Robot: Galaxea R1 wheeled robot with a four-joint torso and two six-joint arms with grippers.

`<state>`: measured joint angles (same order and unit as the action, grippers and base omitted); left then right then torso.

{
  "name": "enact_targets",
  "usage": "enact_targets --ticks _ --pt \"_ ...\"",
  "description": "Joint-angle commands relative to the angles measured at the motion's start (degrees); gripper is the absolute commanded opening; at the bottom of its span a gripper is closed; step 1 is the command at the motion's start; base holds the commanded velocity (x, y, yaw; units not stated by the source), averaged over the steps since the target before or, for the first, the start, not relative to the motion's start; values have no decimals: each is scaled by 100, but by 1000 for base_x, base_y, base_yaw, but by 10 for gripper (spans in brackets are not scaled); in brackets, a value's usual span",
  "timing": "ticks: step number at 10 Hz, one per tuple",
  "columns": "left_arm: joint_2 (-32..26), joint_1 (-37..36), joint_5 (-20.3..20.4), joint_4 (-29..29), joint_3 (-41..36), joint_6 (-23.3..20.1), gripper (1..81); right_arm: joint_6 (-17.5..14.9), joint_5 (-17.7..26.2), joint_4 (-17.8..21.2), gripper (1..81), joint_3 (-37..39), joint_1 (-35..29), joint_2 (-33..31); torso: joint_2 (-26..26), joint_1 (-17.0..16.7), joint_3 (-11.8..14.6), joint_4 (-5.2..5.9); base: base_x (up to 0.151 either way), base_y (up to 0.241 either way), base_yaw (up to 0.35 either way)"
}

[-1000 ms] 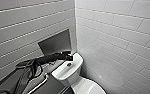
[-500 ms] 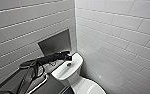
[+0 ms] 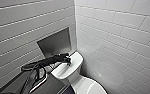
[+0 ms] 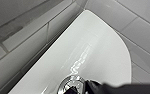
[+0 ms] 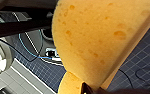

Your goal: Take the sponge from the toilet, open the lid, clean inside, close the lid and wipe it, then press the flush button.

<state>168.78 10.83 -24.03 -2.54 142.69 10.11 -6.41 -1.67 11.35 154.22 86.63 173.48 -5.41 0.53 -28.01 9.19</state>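
Over the cistern top, my left jaws meet the flush button to press it, can't tell their state; right jaws clench the sponge.

Watching from my remote station, I am seeing the toilet shining in glossy, smooth white ceramic, its flat cistern top throwing back wet-looking streaks of light. At the middle of that cistern top, the flush button is glinting with a polished metallic rim. Behind the cistern top, a grey panel is showing a dull, brushed-metal finish. The pale wall tiles around it are giving off a soft satin sheen between matt grout lines. The sponge is looking matt, foamy and pitted with small pores.
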Motion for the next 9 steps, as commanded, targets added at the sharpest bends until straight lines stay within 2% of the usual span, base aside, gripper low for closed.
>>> enact_targets --ticks 1,2,4,7,9 --pt "51 -1043 -102 174 197 -35 10 -18 483 8 10 -69 18 75 0 0 -349 0 0 0 0" --pt "86 -1016 -102 183 242 -35 10 -18 475 8 10 -60 18 75 0 2 -107 0 0 0 0" --pt "113 -963 -102 254 233 -35 10 -18 483 8 10 -60 9 75 5 5 -247 0 0 0 0" --pt "130 -736 -93 271 268 -44 10 -18 475 8 10 -69 18 84 5 6 -265 0 0 0 0" --pt "261 -437 -93 629 286 -61 10 -18 483 -10 10 -69 35 119 5 6 -265 0 0 0 0"
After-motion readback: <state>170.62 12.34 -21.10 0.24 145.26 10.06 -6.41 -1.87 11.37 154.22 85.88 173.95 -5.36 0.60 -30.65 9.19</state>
